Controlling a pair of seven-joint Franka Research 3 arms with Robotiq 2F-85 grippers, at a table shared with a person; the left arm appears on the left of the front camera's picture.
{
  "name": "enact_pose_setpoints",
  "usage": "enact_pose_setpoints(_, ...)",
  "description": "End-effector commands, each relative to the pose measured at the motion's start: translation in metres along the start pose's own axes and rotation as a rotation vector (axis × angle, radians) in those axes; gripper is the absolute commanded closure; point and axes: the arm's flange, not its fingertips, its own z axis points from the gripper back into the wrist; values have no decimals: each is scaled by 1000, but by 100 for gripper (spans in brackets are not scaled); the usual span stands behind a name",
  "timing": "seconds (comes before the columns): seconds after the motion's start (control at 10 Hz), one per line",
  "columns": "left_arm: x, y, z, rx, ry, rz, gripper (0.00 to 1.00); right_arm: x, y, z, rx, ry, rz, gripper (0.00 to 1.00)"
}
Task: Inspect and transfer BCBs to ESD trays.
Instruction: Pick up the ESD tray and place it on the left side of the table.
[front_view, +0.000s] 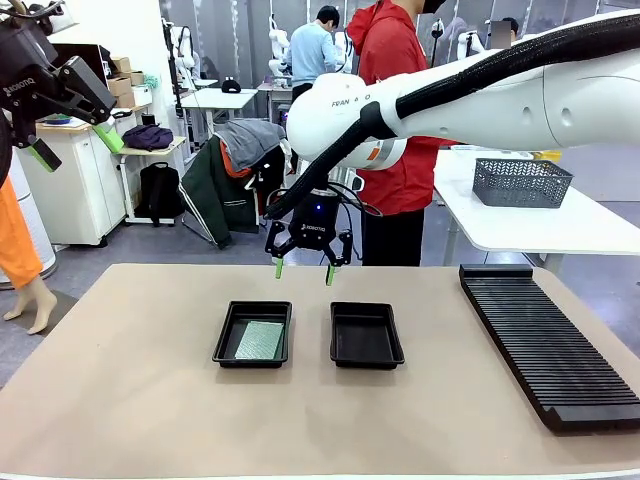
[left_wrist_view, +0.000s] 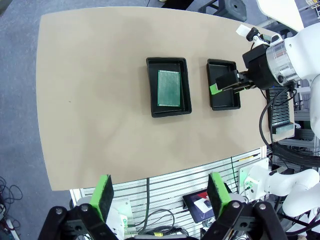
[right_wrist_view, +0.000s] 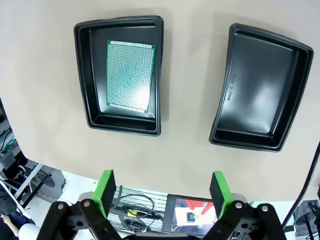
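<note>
Tabletop (front_view: 120, 400) in beige under two ESD trays (front_view: 366, 338), white workbench (front_view: 540, 225) beyond.

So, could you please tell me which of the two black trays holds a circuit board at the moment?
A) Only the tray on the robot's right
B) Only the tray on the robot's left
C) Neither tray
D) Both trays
B: the green BCB lies flat inside the left tray, while the right tray shows only its bare black floor.
</note>
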Motion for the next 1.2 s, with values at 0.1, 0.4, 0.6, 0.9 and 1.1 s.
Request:
enact_pose_setpoints(0.1,-1,1,-1,0,1,3,0,-1,0,0,1,2,1,0)
enact_pose_setpoints(0.4,-1,1,-1,0,1,3,0,-1,0,0,1,2,1,0)
enact_pose_setpoints(0.6,-1,1,-1,0,1,3,0,-1,0,0,1,2,1,0)
enact_pose_setpoints(0.9,12,-2,-12,-5,24,9,0,-11,-6,2,45,-25,25,0)
enact_pose_setpoints(1.1,30,-3,-41,-10,57,22,0,-28,-24,2,117,-81,76,0)
